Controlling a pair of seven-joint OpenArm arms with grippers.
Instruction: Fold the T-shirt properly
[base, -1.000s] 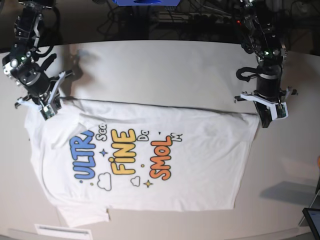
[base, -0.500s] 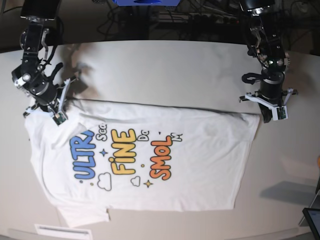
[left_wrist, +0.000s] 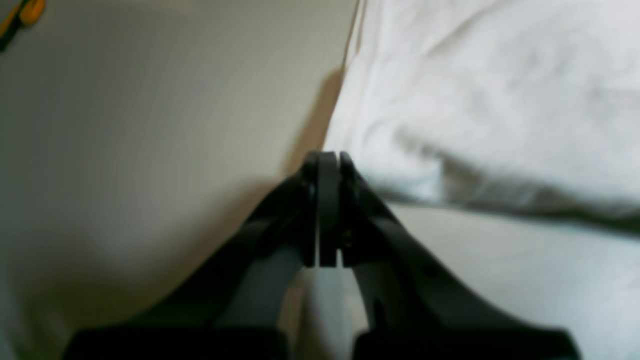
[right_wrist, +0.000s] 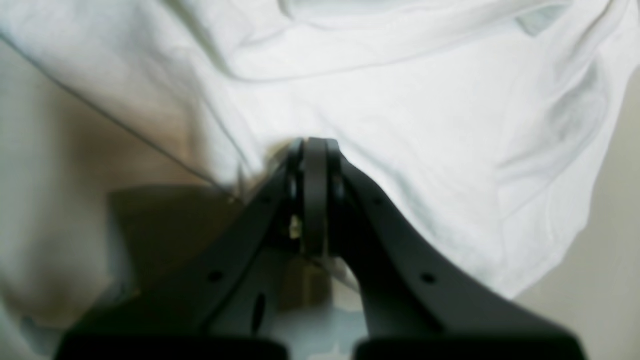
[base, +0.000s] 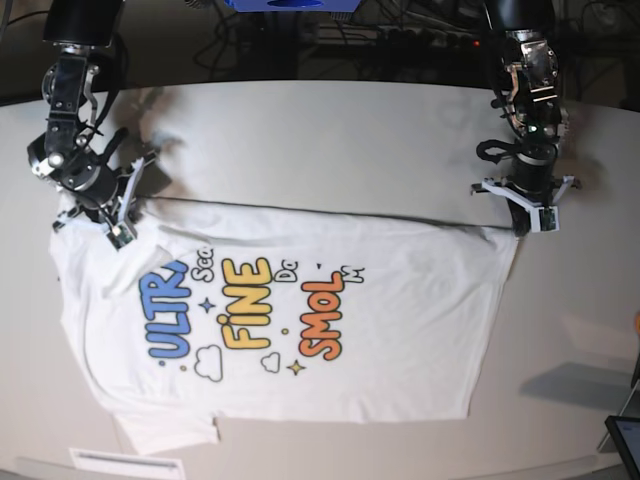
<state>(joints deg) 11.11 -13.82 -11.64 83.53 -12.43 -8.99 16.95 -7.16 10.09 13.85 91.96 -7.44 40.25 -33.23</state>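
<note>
The white T-shirt (base: 300, 320) lies flat on the table with its colourful print facing up. Its far side ends in a straight folded edge beyond the smaller words. My left gripper (base: 528, 222) is at the right end of that edge. The left wrist view shows the left gripper (left_wrist: 327, 160) shut, its tips beside the T-shirt (left_wrist: 500, 100). My right gripper (base: 118, 232) is at the left end of the edge. Seen from the right wrist, the right gripper (right_wrist: 315, 145) is shut over the rumpled T-shirt (right_wrist: 400, 100). I see no cloth between either pair of jaws.
The pale table (base: 350, 140) runs bare beyond the fold to its far edge, where cables lie. A white strip (base: 125, 462) sits at the front left and a dark device (base: 625, 440) at the front right corner. A small orange object (left_wrist: 30, 10) shows in the left wrist view.
The left gripper has come down towards the shirt's right corner. The right gripper has shifted slightly along the fold and turned. The shirt has not moved.
</note>
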